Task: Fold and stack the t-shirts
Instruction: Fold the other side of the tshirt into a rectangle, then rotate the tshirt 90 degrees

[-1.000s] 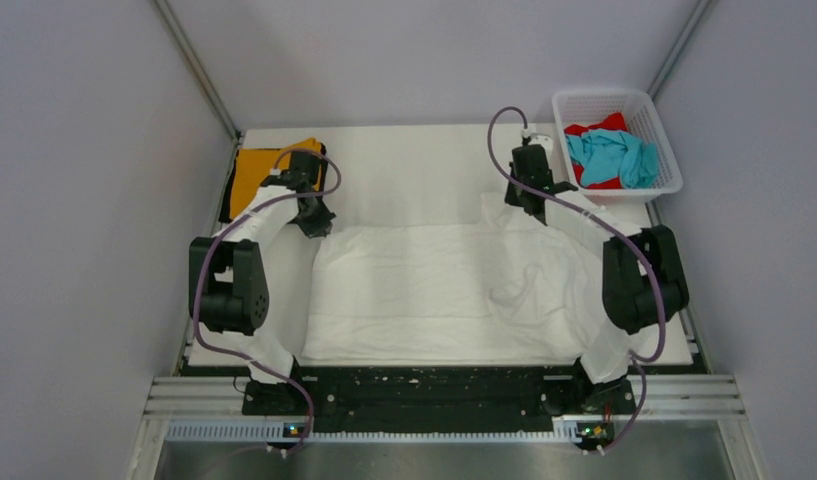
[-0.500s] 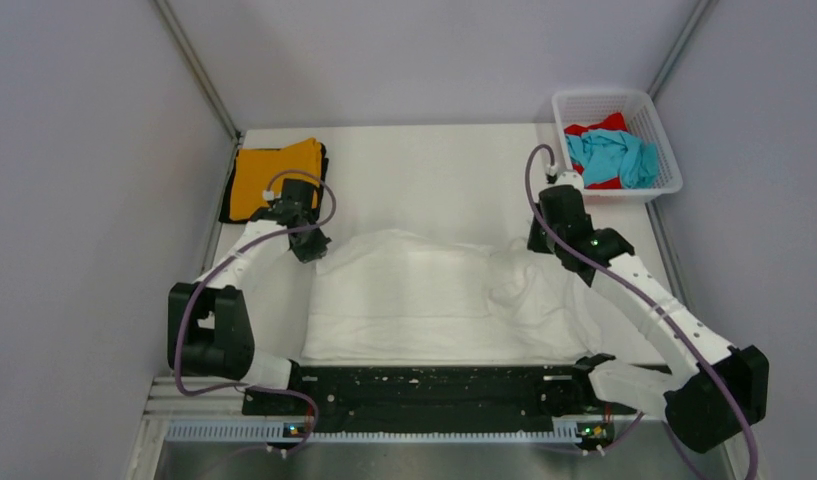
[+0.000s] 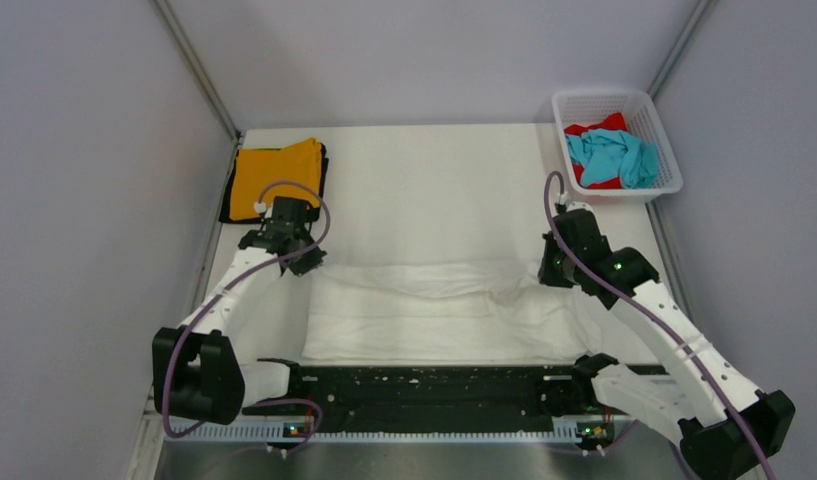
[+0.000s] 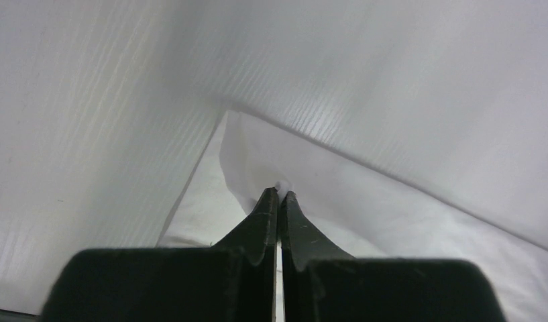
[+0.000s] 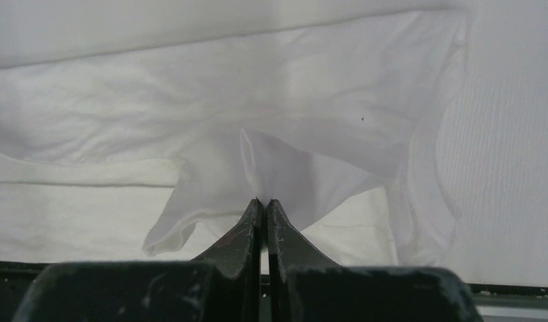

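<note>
We find the white t-shirt (image 3: 434, 315) on the near half of the worktop (image 3: 434, 180), long axis left to right. The left pincer (image 3: 307, 264) is clamped on its far-left corner, the right pincer (image 3: 547, 276) on its far-right corner. The near hem lies directly nearward of both.

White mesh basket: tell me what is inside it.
Inside the white mesh basket, a crumpled teal t-shirt lies on top of a red t-shirt, which shows only at the edges. Anything beneath them, and the basket floor, is covered.
</note>
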